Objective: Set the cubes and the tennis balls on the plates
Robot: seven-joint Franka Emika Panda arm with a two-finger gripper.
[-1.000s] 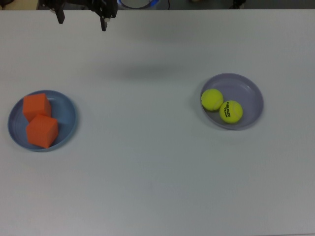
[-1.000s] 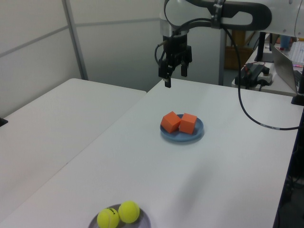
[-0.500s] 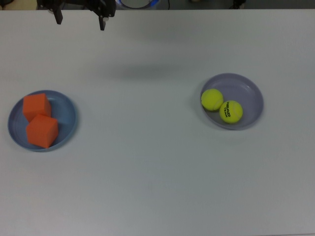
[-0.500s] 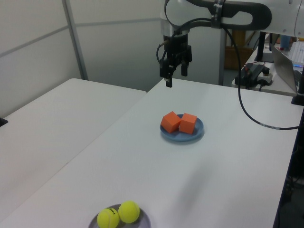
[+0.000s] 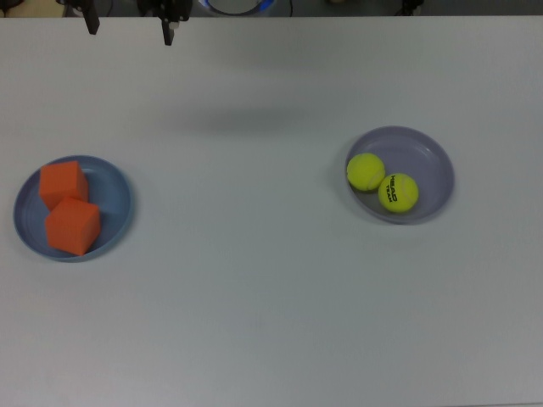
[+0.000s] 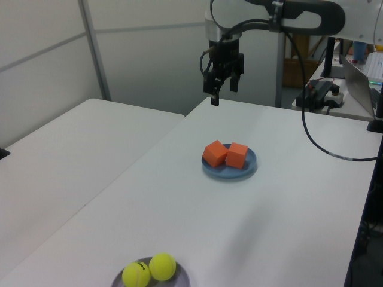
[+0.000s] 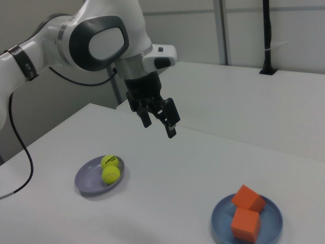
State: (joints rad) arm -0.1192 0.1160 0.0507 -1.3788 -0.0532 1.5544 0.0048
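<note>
Two orange cubes (image 5: 64, 182) (image 5: 72, 225) lie side by side on the light blue plate (image 5: 120, 203) at the top view's left. Two tennis balls, one plain (image 5: 366, 170) and one with black lettering (image 5: 398, 192), rest touching on the lavender plate (image 5: 427, 151) at the top view's right. My gripper (image 5: 129, 32) hangs open and empty high over the table's far edge, well away from both plates. In the left view the gripper (image 6: 222, 94) is above and behind the cubes (image 6: 215, 153) (image 6: 237, 155). In the right view it (image 7: 159, 128) appears up and to the right of the balls' plate (image 7: 85, 181).
A second white table (image 6: 72, 149) adjoins along a seam on the left view's left. A laptop (image 6: 362, 75) and a black cable box (image 6: 320, 92) sit at the left view's far right. A black cable (image 6: 323, 143) droops from the arm over the table.
The open gripper has risen a little and drifted toward the top view's upper left, farther from the table. Cubes, balls and plates have not moved.
</note>
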